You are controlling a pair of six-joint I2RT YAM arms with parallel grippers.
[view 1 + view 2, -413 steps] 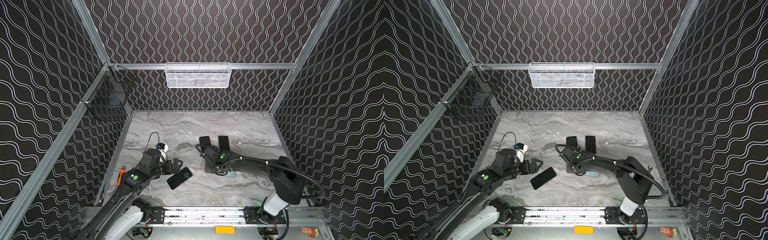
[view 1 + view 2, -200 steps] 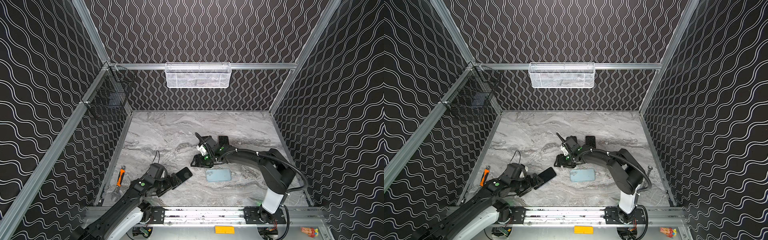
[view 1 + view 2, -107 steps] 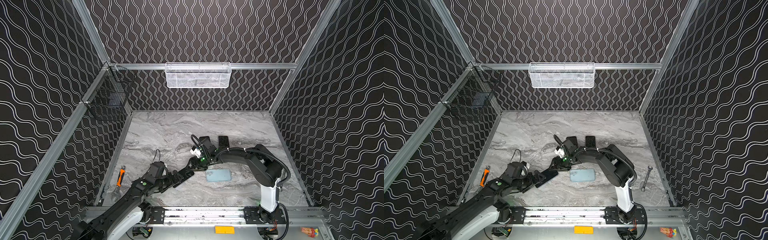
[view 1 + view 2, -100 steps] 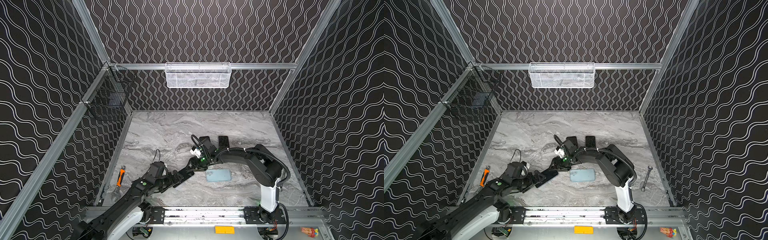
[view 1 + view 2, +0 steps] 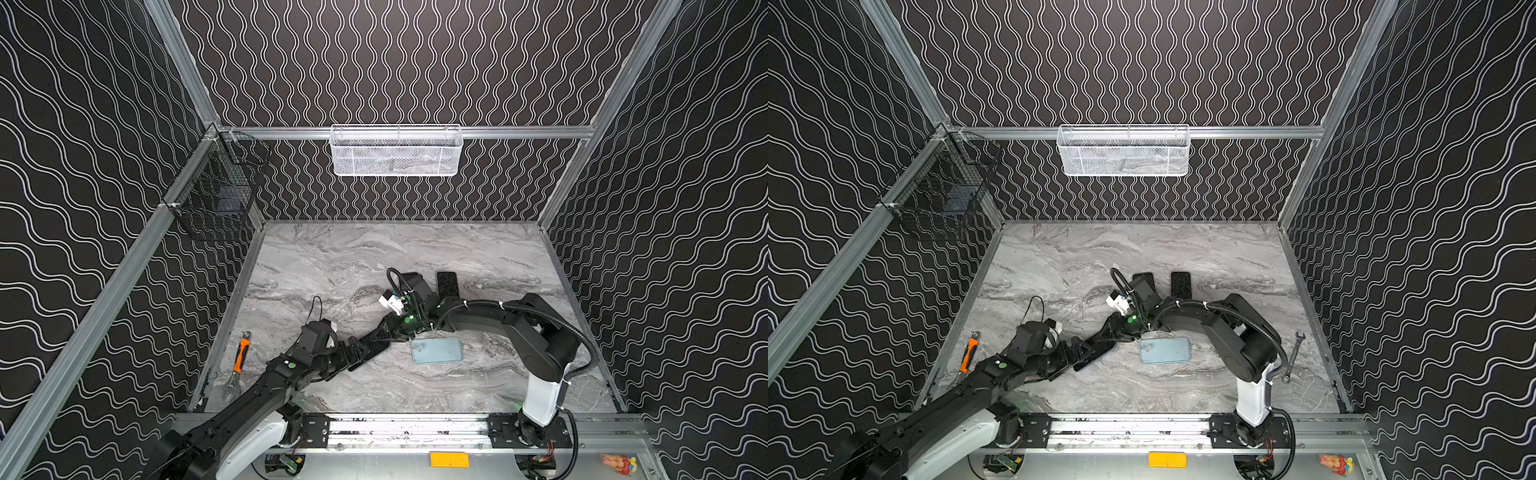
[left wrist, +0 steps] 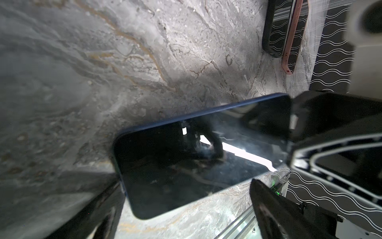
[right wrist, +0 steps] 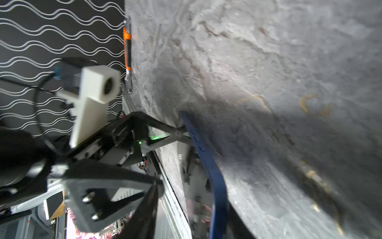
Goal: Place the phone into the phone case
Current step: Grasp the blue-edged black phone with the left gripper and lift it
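The phone [image 5: 371,350] [image 5: 1093,353] is dark with a blue rim and a black screen [image 6: 196,161]. It lies slanted between my two grippers at the front middle of the marble floor. My left gripper [image 5: 356,353] [image 6: 186,219] stands wide open around its near end. My right gripper [image 5: 385,333] [image 7: 194,217] straddles the far end with its jaws partly closed. In the right wrist view a gap shows between one finger [image 7: 149,207] and the screen beside the blue rim [image 7: 217,186]. The phone case [image 5: 436,350] [image 5: 1165,350] is light blue and lies flat just right of the phone.
Two more dark phones [image 5: 447,284] [image 6: 275,27] lie behind the right arm, one partly hidden. An orange-handled wrench [image 5: 240,353] lies by the left wall and a silver wrench [image 5: 1292,357] by the right wall. A white basket [image 5: 397,151] and a black one [image 5: 216,199] hang on the walls.
My right gripper has swung left from beside the case to the phone's far end, and its jaws have widened. The left gripper has come down wide open to the near end.
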